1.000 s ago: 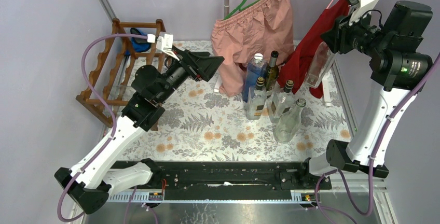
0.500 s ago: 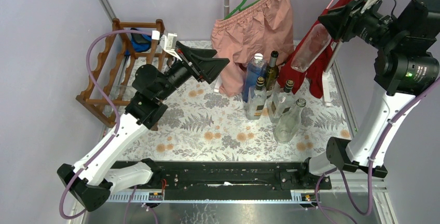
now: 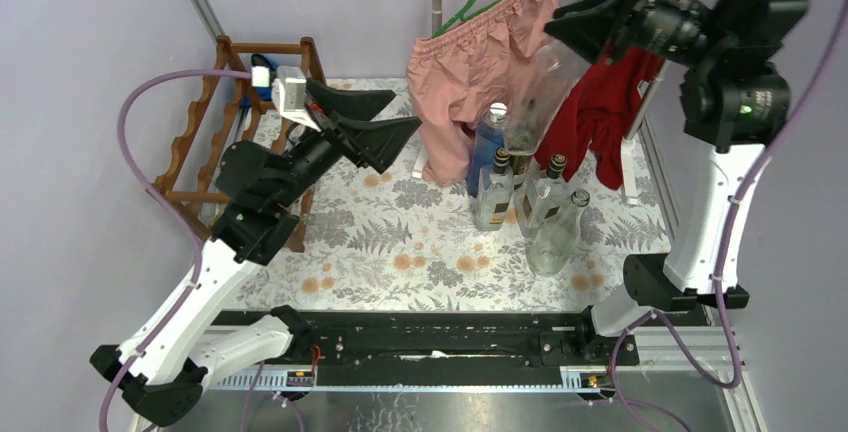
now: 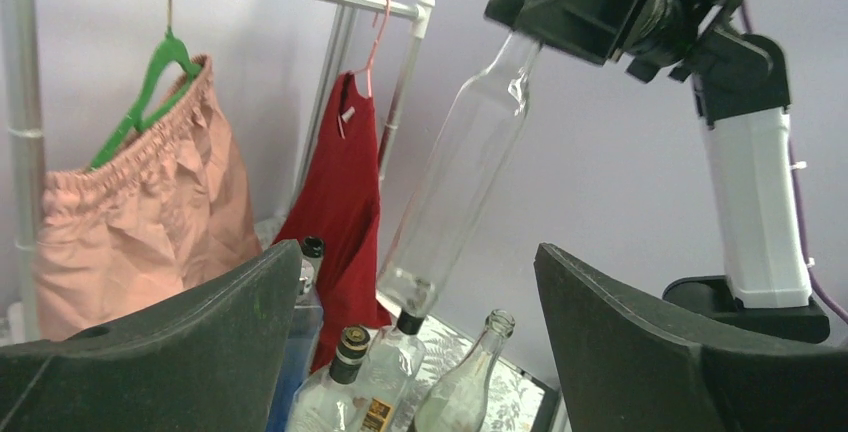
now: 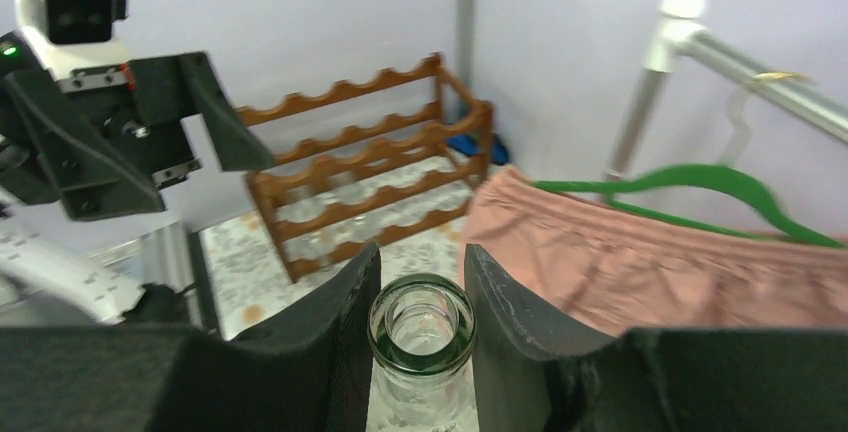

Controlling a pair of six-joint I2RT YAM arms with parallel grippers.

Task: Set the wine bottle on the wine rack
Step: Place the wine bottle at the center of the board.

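Right end effector (image 3: 592, 14) clenched on the neck of a clear bottle (image 3: 535, 92) - bottle hangs tilted in the air above the other bottles (image 3: 520, 192) on the surface (image 3: 400, 242), well apart from the rack (image 3: 200, 142) at far left. Left end effector (image 3: 385, 119) released - jaws wide, hovering between rack and bottle.

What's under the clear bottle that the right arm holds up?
Standing bottles on the floral table. The raised bottle covers the dark bottle's top in the overhead view; the tabletop beneath isn't visible.

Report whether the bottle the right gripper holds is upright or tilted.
Tilted: the clear bottle slants down from the right gripper, gripped at its neck.
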